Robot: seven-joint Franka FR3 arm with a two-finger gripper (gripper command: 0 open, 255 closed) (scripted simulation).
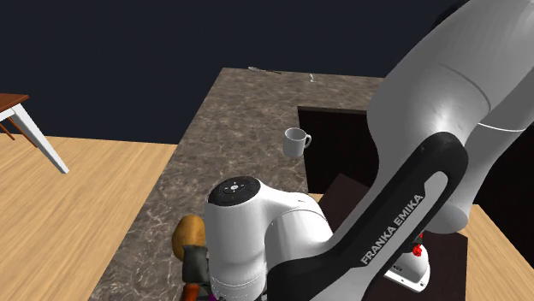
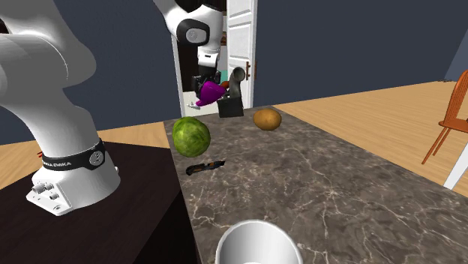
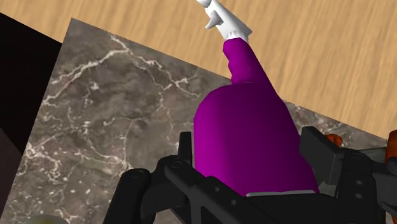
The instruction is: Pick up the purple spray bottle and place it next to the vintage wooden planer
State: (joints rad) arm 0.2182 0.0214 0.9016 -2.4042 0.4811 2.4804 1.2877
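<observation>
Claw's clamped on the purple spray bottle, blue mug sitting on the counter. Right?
Not quite: the mug is white, not blue; the shoulder view shows it. The rest holds: the claw is clamped on the purple spray bottle, and the mug sits on the counter.

Arm (image 1: 445, 94) folded over — jaws clamped on spray bottle (image 3: 254, 140)

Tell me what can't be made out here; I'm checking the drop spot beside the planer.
Planer: second exterior view, partly behind the spray bottle; shoulder view, mostly covered by the arm.
Bottle's base: wrist view, hidden by the jaws.
Mug: second exterior view, cut off by the bottom edge.
</observation>
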